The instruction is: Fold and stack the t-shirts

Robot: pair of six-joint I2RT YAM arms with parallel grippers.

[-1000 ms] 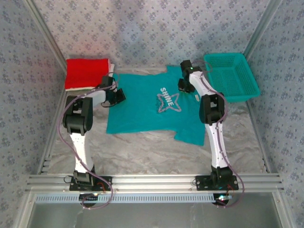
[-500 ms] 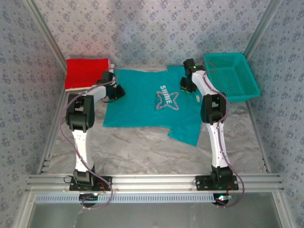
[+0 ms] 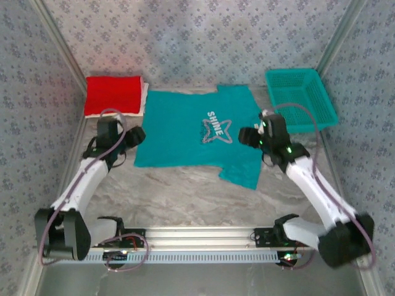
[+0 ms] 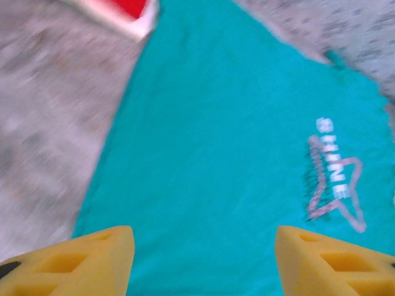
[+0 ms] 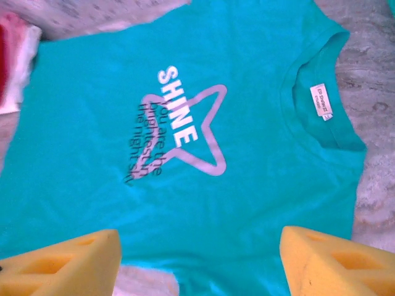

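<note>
The teal t-shirt with the white "SHINE" star print lies spread flat at the table's back middle, print up, collar to the right. It also spreads under both wrist cameras. A folded red t-shirt lies on a white one at the back left. My left gripper hovers open at the shirt's left edge, yellow pads wide apart, holding nothing. My right gripper hovers open over the shirt's right side, its pads spread with nothing between them.
A teal plastic mesh basket stands at the back right, close to the shirt's sleeve. Patterned walls enclose the table on three sides. An aluminium rail runs along the near edge. Bare marble surface lies in front of the shirt.
Both arms have drawn back from the shirt's far corners toward the near side and risen. The shirt, released and spread flat, lies still.
</note>
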